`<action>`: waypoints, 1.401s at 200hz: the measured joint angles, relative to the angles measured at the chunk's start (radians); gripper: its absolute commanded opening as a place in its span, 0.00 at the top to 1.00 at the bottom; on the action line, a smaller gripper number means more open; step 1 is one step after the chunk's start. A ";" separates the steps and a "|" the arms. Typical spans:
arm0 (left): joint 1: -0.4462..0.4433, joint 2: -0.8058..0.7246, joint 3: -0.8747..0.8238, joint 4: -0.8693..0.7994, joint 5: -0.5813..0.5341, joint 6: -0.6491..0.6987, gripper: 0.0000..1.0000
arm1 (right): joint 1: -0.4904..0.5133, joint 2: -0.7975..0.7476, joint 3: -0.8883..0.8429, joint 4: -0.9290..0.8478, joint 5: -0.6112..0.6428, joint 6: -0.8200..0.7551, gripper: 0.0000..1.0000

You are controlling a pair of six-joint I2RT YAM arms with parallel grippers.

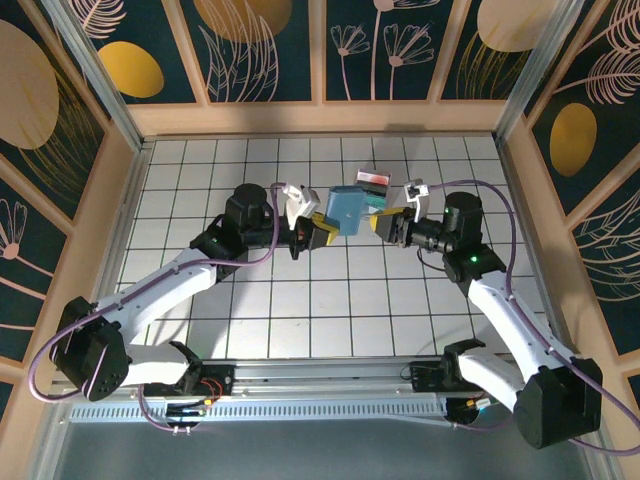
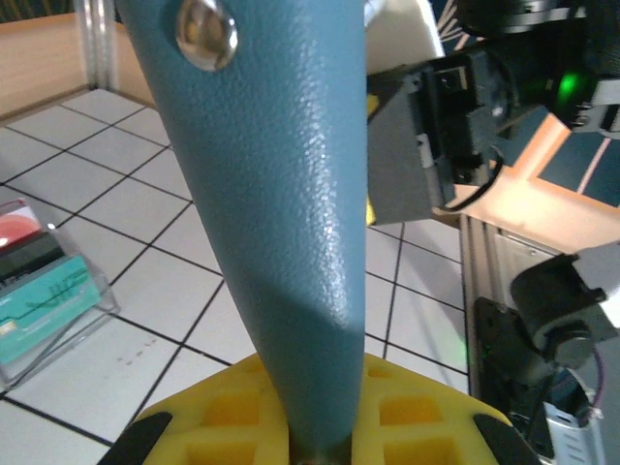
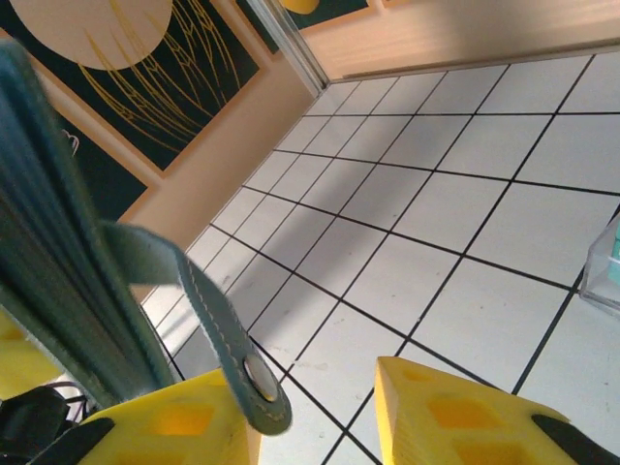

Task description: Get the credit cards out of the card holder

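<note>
Slate-blue card holder [image 1: 347, 212] hangs over white gridded tabletop [image 1: 300, 310] inside leaf-patterned walls [image 1: 260, 50]

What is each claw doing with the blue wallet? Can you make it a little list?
card holder: blue, lifted above the tiled table, between both claws
left claw: shut on the card holder
right claw: fingers apart, snap strap hanging between them
clear tray: on the table beyond the card holder, red and teal things inside
</note>
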 measured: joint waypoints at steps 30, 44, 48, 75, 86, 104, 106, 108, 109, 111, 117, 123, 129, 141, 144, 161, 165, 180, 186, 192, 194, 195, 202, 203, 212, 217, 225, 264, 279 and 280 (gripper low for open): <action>0.000 -0.001 0.000 -0.005 0.058 0.007 1.00 | -0.017 -0.005 0.000 0.011 -0.030 -0.002 0.58; 0.000 -0.003 0.000 -0.006 0.064 0.008 1.00 | -0.023 -0.005 0.000 0.018 -0.066 -0.004 0.48; 0.000 -0.004 0.000 -0.008 0.064 0.008 1.00 | -0.024 -0.005 0.000 0.020 -0.077 -0.011 0.45; 0.000 -0.005 0.000 -0.025 0.057 0.019 1.00 | -0.024 -0.036 0.000 0.007 -0.151 -0.051 0.31; 0.002 -0.005 0.000 -0.031 0.058 0.026 1.00 | -0.024 -0.063 0.001 -0.005 -0.181 -0.068 0.29; 0.006 -0.005 0.000 -0.036 0.062 0.034 1.00 | -0.024 -0.100 0.005 -0.010 -0.231 -0.101 0.24; 0.006 -0.005 0.001 -0.038 0.064 0.037 1.00 | -0.024 -0.103 0.006 -0.010 -0.236 -0.102 0.24; 0.007 -0.005 0.001 -0.040 0.067 0.038 1.00 | -0.024 -0.105 0.007 -0.009 -0.240 -0.105 0.23; 0.007 -0.005 0.001 -0.041 0.068 0.038 1.00 | -0.024 -0.106 0.008 -0.009 -0.243 -0.109 0.23; 0.008 -0.005 0.002 -0.042 0.069 0.039 1.00 | -0.024 -0.108 0.009 -0.008 -0.248 -0.108 0.23; 0.009 -0.005 0.002 -0.046 0.077 0.043 1.00 | -0.024 -0.113 0.013 -0.007 -0.259 -0.113 0.23; 0.010 -0.005 0.002 -0.050 0.087 0.048 1.00 | -0.024 -0.114 0.017 -0.003 -0.269 -0.115 0.23; 0.011 -0.005 0.002 -0.053 0.098 0.053 1.00 | -0.024 -0.114 0.021 0.001 -0.275 -0.116 0.23; 0.012 -0.005 0.002 -0.063 0.122 0.064 1.00 | -0.024 -0.106 0.027 0.006 -0.287 -0.116 0.23; 0.012 -0.005 0.002 -0.066 0.127 0.067 1.00 | -0.024 -0.103 0.029 0.007 -0.289 -0.116 0.23; 0.012 -0.005 0.002 -0.077 0.153 0.079 1.00 | -0.024 -0.072 0.038 0.027 -0.307 -0.115 0.23; 0.012 -0.005 0.002 -0.078 0.159 0.080 1.00 | -0.024 -0.064 0.039 0.032 -0.313 -0.115 0.23; 0.012 -0.005 0.002 -0.079 0.172 0.084 1.00 | -0.024 -0.037 0.041 0.052 -0.330 -0.108 0.24; 0.012 -0.005 0.002 -0.079 0.176 0.085 1.00 | -0.024 -0.027 0.041 0.061 -0.343 -0.104 0.25; 0.012 -0.005 0.002 -0.079 0.181 0.085 1.00 | -0.024 -0.018 0.041 0.074 -0.352 -0.097 0.26; 0.012 -0.005 0.002 -0.078 0.182 0.085 1.00 | -0.023 -0.014 0.041 0.079 -0.356 -0.097 0.26; 0.012 -0.005 0.002 -0.078 0.183 0.085 1.00 | -0.023 -0.014 0.041 0.080 -0.358 -0.097 0.26; 0.012 -0.005 0.002 -0.077 0.187 0.085 1.00 | -0.023 -0.006 0.041 0.095 -0.371 -0.086 0.27; 0.012 -0.005 0.002 -0.077 0.188 0.085 1.00 | -0.023 -0.005 0.041 0.098 -0.373 -0.084 0.28; 0.012 -0.005 0.002 -0.075 0.189 0.084 1.00 | -0.019 -0.001 0.041 0.119 -0.385 -0.069 0.33; 0.012 -0.005 0.002 -0.074 0.190 0.084 1.00 | -0.016 0.000 0.040 0.133 -0.392 -0.058 0.37; 0.012 -0.005 0.002 -0.074 0.192 0.084 1.00 | -0.010 0.000 0.040 0.152 -0.401 -0.048 0.41; 0.012 0.006 0.002 -0.067 0.213 0.078 1.00 | 0.034 0.011 0.041 0.206 -0.425 -0.019 0.63; 0.012 0.008 0.002 -0.067 0.219 0.077 1.00 | 0.043 0.022 0.041 0.209 -0.424 -0.018 0.72; 0.012 0.008 0.002 -0.067 0.219 0.077 1.00 | 0.043 0.023 0.042 0.210 -0.425 -0.020 0.72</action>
